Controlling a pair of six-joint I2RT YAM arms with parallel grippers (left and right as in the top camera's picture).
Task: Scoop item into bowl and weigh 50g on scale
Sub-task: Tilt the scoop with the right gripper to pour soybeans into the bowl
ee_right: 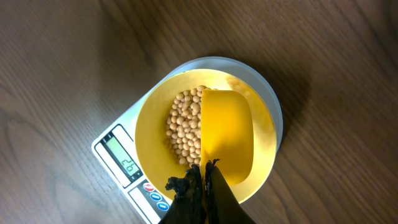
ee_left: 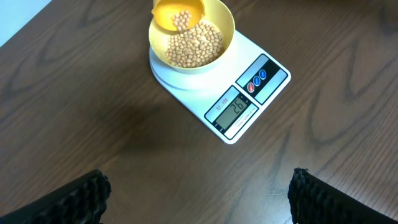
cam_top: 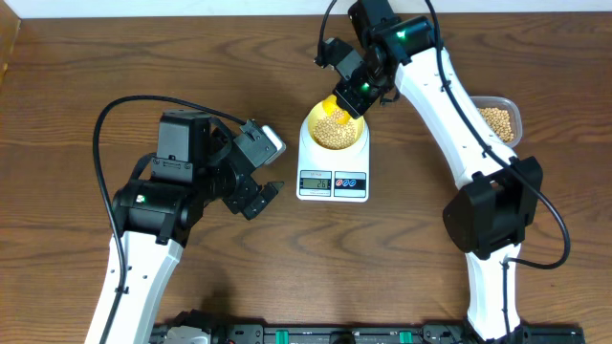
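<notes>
Clamping the handle of the yellow scoop (ee_right: 227, 137), the right end effector (ee_right: 202, 173) holds it just ahead over the beige beans (ee_right: 182, 130) in the pale yellow bowl (ee_right: 148, 134) on the scale (ee_right: 115, 149) below, while the left end effector (cam_top: 260, 198), wide open and empty, faces that scale from farther off.

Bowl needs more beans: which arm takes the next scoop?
Right: the right gripper holds the scoop over the bowl, with the bean tub on its side. The left gripper is open, empty.
</notes>
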